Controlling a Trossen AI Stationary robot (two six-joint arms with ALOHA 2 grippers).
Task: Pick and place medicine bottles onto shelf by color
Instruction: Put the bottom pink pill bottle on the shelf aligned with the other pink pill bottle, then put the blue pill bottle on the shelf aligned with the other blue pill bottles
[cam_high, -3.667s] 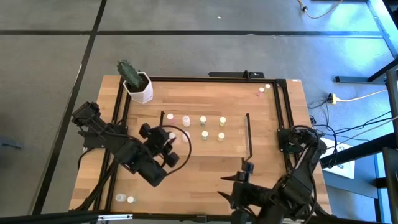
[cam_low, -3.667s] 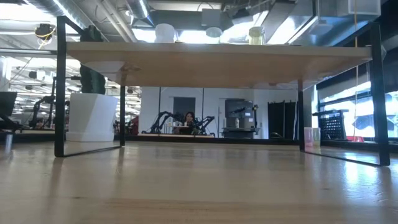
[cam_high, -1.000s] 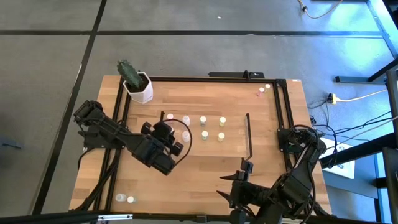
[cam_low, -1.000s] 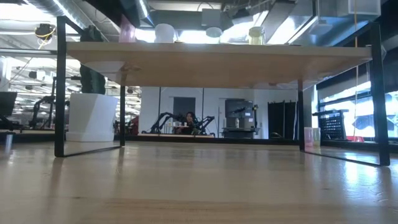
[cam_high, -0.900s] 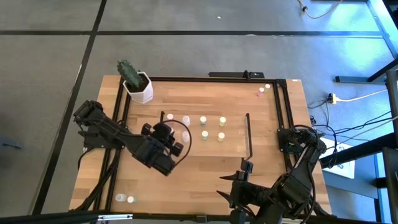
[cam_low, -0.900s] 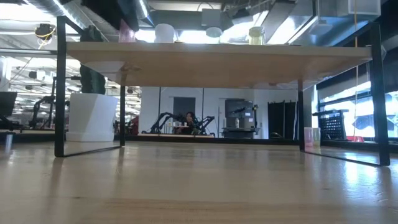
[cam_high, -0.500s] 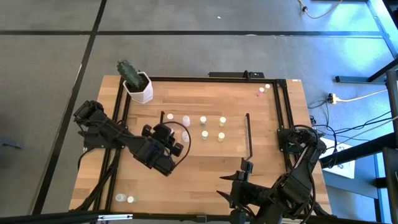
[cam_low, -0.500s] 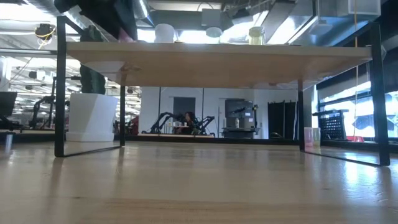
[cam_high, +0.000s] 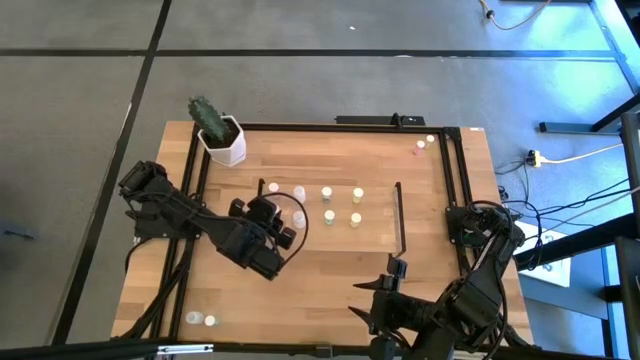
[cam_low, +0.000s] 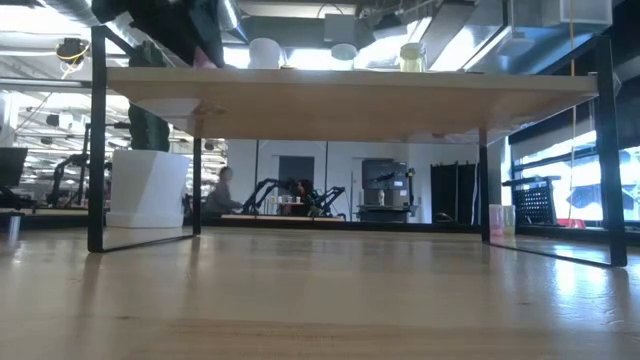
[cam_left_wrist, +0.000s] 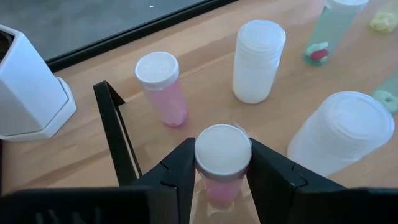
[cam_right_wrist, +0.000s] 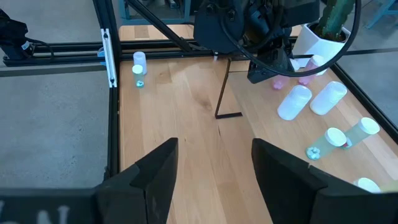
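The shelf stands mid-table; in the low view its board shows from the side. On it stand a pink bottle, white bottles and yellow bottles. My left gripper is over the shelf's left end, shut on another pink bottle with a white cap. My right gripper is open and empty near the table's front edge. My left gripper pinches the pink bottle's body just under the cap between its two fingers, one on each side. The fingers come slanting down from the table's left. The bottle stands upright; whether its base touches the shelf, I cannot tell.
A white hexagonal pot with a cactus stands at the far left. Two bottles lie near the front left corner, two more at the far right. A black frame runs round the table. A person shows far behind.
In the low view my left gripper has come down toward the shelf's left end with the pink bottle still between its fingers. A person has come into view in the room behind.
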